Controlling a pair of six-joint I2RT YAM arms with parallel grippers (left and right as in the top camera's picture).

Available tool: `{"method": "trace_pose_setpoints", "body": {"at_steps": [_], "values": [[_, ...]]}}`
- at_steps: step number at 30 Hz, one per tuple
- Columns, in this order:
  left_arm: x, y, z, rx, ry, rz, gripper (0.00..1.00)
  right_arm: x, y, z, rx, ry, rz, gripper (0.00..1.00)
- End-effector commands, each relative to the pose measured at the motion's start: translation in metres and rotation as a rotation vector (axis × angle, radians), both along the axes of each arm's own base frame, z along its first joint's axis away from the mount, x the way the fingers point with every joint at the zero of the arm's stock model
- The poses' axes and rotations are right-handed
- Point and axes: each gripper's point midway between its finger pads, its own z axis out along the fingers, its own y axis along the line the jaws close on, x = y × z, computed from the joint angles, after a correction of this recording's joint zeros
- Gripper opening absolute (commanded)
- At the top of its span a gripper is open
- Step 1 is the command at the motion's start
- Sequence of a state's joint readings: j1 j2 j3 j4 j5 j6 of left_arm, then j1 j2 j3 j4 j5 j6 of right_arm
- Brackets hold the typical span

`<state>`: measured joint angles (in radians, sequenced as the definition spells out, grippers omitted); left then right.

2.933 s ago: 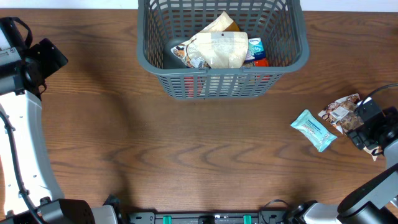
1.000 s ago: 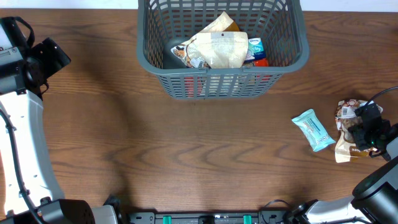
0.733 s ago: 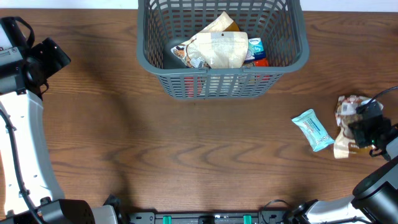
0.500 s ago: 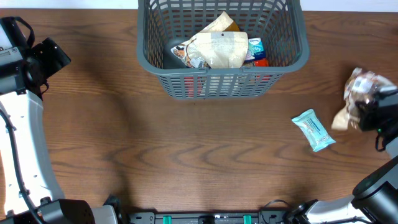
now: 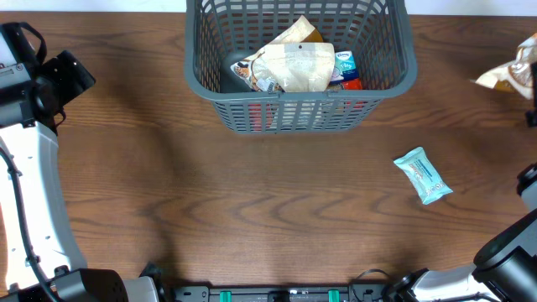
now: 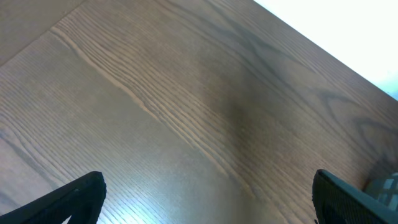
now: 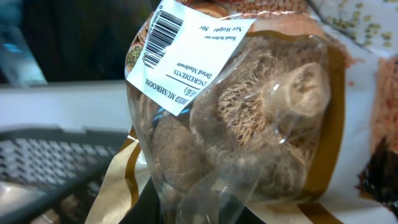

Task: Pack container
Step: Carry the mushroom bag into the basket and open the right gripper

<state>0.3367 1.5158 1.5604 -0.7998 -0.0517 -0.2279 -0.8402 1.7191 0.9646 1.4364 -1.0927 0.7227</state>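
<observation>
A: From overhead, where's the container (image 5: 302, 95)?
B: At the table's (image 5: 252, 210) far edge, centre, with packets (image 5: 289, 67) inside. A blue packet (image 5: 423, 175) lies on the wood, just in front of its right end.
A: And the right gripper (image 5: 529, 80)?
B: At the frame's right edge, clenched on a mushroom bag (image 5: 508, 75).
A: The left wrist view?
B: The left gripper (image 6: 208, 202) gapes wide (only wood grain shows between its fingertips (image 6: 81, 193)).
A: The right wrist view?
B: The mushroom bag fills it, with its barcode label (image 7: 186, 56) uppermost. The container's lattice shows blurred at lower left.

The left arm (image 5: 33, 193) has a long white link, black joint housings and a thin black cable along it. The left end effector (image 6: 208, 199) has matte black fingers (image 6: 81, 196). The right arm (image 5: 508, 252) looks white and black.
</observation>
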Motion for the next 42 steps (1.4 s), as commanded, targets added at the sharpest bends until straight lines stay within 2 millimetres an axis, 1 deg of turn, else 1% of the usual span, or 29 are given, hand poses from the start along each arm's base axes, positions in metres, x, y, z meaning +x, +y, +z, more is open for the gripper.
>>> {"method": "trace_pose_setpoints", "body": {"at_steps": [1, 5, 7, 10, 13, 17, 20, 23, 24, 26, 28, 32, 34, 38, 42], "values": [[0.003, 0.0, 0.003, 0.014, -0.006, -0.015, 0.99, 0.004, 0.011, 0.033, 0.153, 0.022, 0.104, 0.01], [0.003, 0.0, 0.004, 0.016, -0.01, -0.016, 0.99, 0.017, 0.025, 0.054, 0.143, 0.022, 0.153, 0.01], [0.004, 0.0, 0.004, 0.02, -0.008, -0.024, 0.99, 0.03, 0.034, 0.063, 0.148, 0.052, 0.186, 0.01], [0.006, -0.006, 0.004, 0.029, -0.002, -0.064, 0.99, 0.05, 0.049, 0.079, 0.137, 0.085, 0.216, 0.01], [0.009, -0.012, 0.004, 0.039, -0.001, -0.091, 0.99, 0.069, 0.07, 0.102, 0.096, 0.096, 0.233, 0.01], [0.013, -0.019, 0.006, 0.049, -0.009, -0.116, 0.99, 0.087, 0.101, 0.136, 0.031, 0.095, 0.236, 0.01], [0.015, -0.023, 0.006, 0.058, -0.006, -0.137, 0.99, 0.094, 0.127, 0.16, -0.001, 0.097, 0.245, 0.01], [0.017, -0.027, 0.007, 0.06, -0.008, -0.149, 0.99, 0.096, 0.159, 0.179, -0.001, 0.094, 0.284, 0.01], [0.017, -0.028, 0.007, 0.06, -0.008, -0.152, 0.99, 0.096, 0.169, 0.183, 0.002, 0.089, 0.295, 0.01], [0.018, -0.031, 0.007, 0.06, -0.008, -0.16, 0.99, 0.098, 0.195, 0.188, 0.007, 0.08, 0.333, 0.01], [0.019, -0.034, 0.007, 0.06, -0.008, -0.167, 0.99, 0.102, 0.218, 0.188, 0.045, 0.098, 0.365, 0.01], [0.021, -0.042, 0.007, 0.06, -0.009, -0.186, 0.98, 0.112, 0.267, 0.173, 0.097, 0.169, 0.446, 0.01], [0.022, -0.046, 0.007, 0.06, -0.009, -0.196, 0.99, 0.116, 0.288, 0.164, 0.128, 0.206, 0.492, 0.01], [0.024, -0.052, 0.007, 0.06, -0.009, -0.212, 0.99, 0.123, 0.325, 0.143, 0.186, 0.295, 0.589, 0.01], [0.025, -0.06, 0.007, 0.059, -0.01, -0.23, 0.99, 0.125, 0.373, 0.115, 0.176, 0.368, 0.706, 0.01]]}}
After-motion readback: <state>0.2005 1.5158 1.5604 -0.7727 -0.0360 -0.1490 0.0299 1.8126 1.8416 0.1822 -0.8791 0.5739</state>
